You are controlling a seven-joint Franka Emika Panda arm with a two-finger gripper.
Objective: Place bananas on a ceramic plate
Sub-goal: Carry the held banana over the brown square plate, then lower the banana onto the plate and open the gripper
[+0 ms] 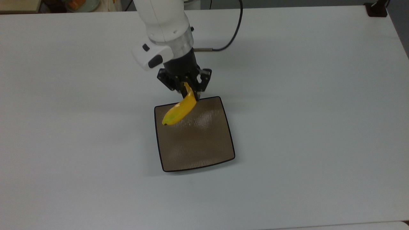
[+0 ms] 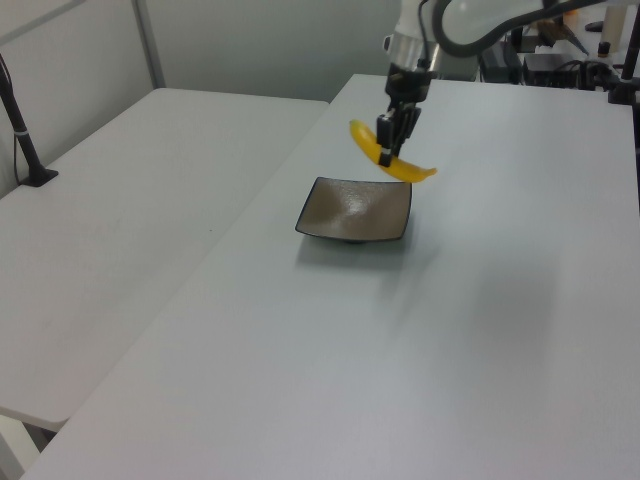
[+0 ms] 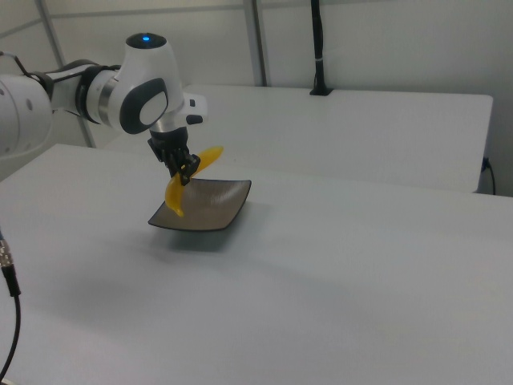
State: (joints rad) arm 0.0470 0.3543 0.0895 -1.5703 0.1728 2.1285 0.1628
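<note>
The yellow banana [image 1: 179, 110] hangs in the air over the far edge of the square brown ceramic plate [image 1: 198, 143], and my gripper [image 1: 188, 91] is shut around its middle. In the left view the banana [image 2: 395, 165] floats clear above the plate [image 2: 345, 212] under the gripper [image 2: 385, 150]. The right view has the banana [image 3: 186, 178] tilted steeply, held by the gripper [image 3: 187, 170] above the plate [image 3: 212, 210]. The plate holds nothing.
The plate sits mid-way on a wide white table [image 1: 303, 111]. A black cable [image 1: 230, 35] trails from the arm. A second white table [image 2: 130, 200] adjoins at the left view's left, with a black clamp post [image 2: 25, 140] on it.
</note>
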